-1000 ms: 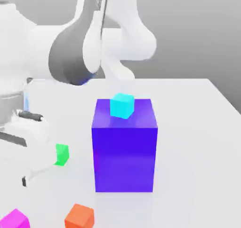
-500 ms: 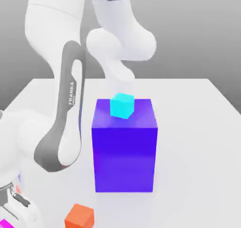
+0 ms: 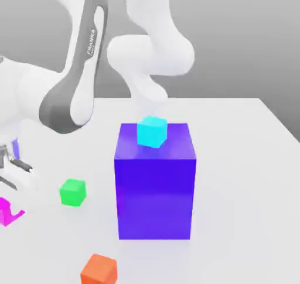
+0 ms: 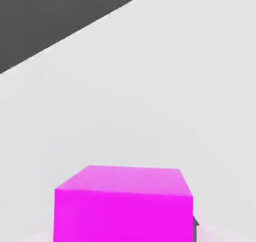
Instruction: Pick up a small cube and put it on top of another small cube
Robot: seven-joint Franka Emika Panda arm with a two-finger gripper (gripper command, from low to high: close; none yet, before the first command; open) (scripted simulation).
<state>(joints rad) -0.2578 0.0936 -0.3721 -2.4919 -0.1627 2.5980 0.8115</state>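
Four cubes are seen in the exterior view: a cyan cube (image 3: pixel 152 131) on the big blue-purple block (image 3: pixel 154 183), a green cube (image 3: pixel 73 192), an orange cube (image 3: pixel 99 269), and the magenta cube (image 3: pixel 6 210) at the exterior view's left edge. That magenta cube (image 4: pixel 123 206) is seen close up in the hand view, clamped in the gripper (image 3: pixel 7 180) above the white table (image 4: pixel 165 96).

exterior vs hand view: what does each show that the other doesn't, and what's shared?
Exterior alone: the big blue-purple block with a cyan cube on top, the green cube, the orange cube and the arm.
Hand view alone: the magenta cube's top face, close up.
Shared: the magenta cube, at the exterior view's left edge, and the white table.
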